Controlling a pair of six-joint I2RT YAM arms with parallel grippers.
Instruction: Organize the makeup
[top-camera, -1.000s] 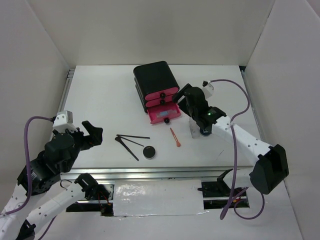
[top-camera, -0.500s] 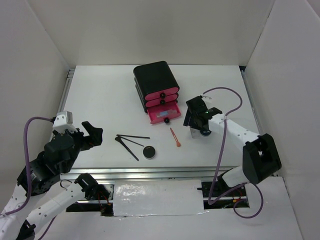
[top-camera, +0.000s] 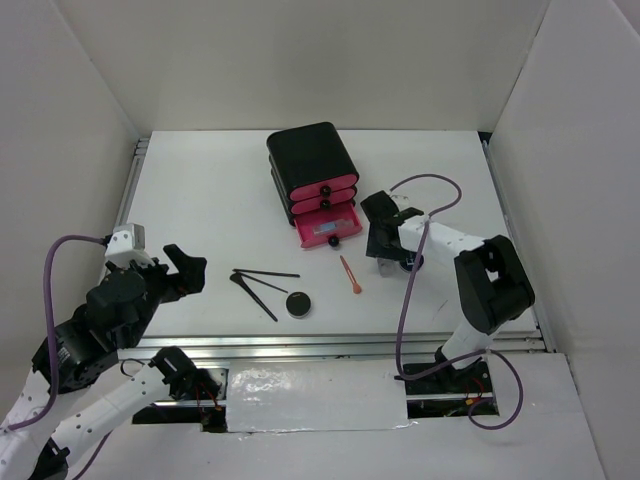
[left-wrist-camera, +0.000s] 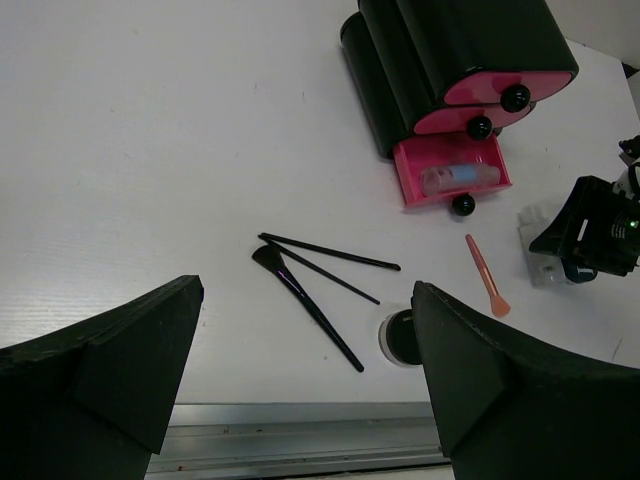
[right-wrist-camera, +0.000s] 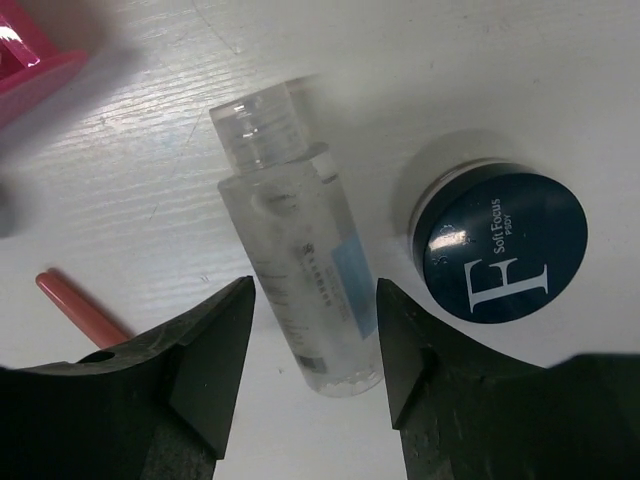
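Clear plastic, smooth and round: the small clear bottle (right-wrist-camera: 300, 280) lies on its side on the table (top-camera: 200, 200), just beside the dark blue jar (right-wrist-camera: 500, 255) and near the open pink drawer (top-camera: 330, 228) of the black chest (top-camera: 312, 160). The right gripper (right-wrist-camera: 315, 300) hangs over it with jaws apart, one finger on either side of the lower body and nothing clamped. Whether either pad touches it is hard to tell from the wrist view. Risk one: the jaws sit toward the base and slightly askew to the bottle's axis, so closing could squeeze it out sideways or let it droop cap-down when lifted. Risk two: the finger nearest the jar may nudge it. The left gripper (left-wrist-camera: 308, 295) is open and empty, well apart from this work.
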